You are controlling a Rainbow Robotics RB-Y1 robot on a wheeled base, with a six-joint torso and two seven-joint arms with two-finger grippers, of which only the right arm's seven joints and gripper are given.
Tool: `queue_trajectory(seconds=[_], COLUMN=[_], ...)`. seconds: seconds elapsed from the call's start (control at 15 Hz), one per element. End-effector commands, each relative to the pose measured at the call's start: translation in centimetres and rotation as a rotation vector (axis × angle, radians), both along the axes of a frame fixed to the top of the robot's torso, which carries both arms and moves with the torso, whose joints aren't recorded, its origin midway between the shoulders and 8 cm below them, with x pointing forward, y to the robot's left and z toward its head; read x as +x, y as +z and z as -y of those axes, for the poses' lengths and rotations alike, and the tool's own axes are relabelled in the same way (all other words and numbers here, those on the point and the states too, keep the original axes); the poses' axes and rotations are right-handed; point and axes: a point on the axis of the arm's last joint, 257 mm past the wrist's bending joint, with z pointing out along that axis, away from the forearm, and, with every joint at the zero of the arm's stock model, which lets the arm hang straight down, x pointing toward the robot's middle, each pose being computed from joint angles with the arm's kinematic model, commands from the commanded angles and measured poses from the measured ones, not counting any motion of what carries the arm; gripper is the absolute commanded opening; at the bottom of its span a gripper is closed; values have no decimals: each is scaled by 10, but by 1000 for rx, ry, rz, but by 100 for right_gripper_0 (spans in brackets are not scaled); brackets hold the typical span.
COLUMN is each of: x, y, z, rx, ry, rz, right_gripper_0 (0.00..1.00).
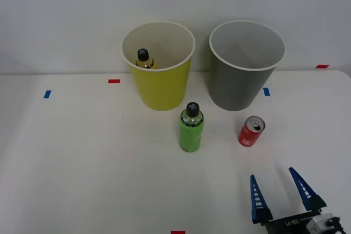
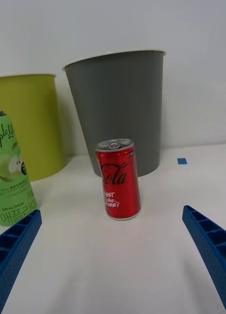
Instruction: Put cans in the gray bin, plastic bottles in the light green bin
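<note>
Red can stands upright on the white table, just in front of the gray bin and apart from its wall; in the wrist view the can sits straight ahead between the two blue fingers, with the gray bin rising directly behind it. To the can's left on the table stands the green bottle, black cap up, near the foot of the light green bin and well apart from the can. Inside that bin the amber bottle rests against the far wall, its black cap showing below the rim line.

By my reading, one of three items is sorted: the amber bottle is in its bin. The can and the green bottle are both left to do, and the gray bin's inside looks bare.

The right gripper hovers low at the near right of the table, fingers spread wide and holding nothing, lined up toward the can but short of it.

Open table lies all around the can, so a straight approach looks free. The green bottle stands near one finger's side in the wrist view, so drifting that way could knock it. The gray bin's white rim stands well above the can, so the can must probably be lifted clear of it. The table's right edge lies near the arm.
</note>
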Motion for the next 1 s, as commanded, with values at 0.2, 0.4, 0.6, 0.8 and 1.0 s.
queue_trajectory(seconds=[0.2,0.4,0.6,0.8,1.0], x=[42,68,97,119,133], y=[0,-1,6,11,14], z=[-5,-10,-24,-32,-29], rx=[6,16,31,33,22], ry=[-1,-6,-6,-9,-26], rz=[-36,-68,-83,-99,-110], right_gripper_0=[100,100,100,100,100])
